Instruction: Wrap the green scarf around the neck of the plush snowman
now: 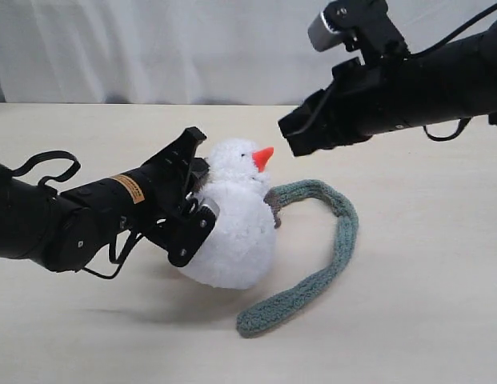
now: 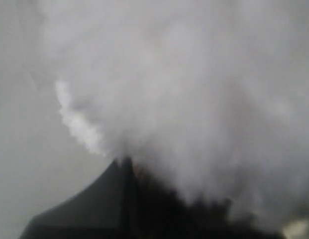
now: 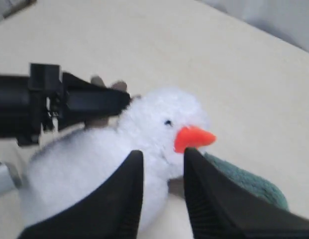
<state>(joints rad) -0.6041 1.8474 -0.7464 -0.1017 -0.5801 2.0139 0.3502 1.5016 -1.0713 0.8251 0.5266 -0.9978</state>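
The left gripper [image 1: 198,174] is parked with jaws nearly closed on the plush snowman [image 1: 236,232]. The right gripper [image 1: 290,144] is hung just right of the nose, fingers slightly apart, nothing held. The green scarf [image 1: 340,240] is lying on the table [image 1: 424,320], one end touching the snowman's neck [image 1: 246,186], the rest curled nearward. Tbh the toy could get tipped by that left grip, or the nose clipped. The orange sticker [image 1: 130,188] can't be read.
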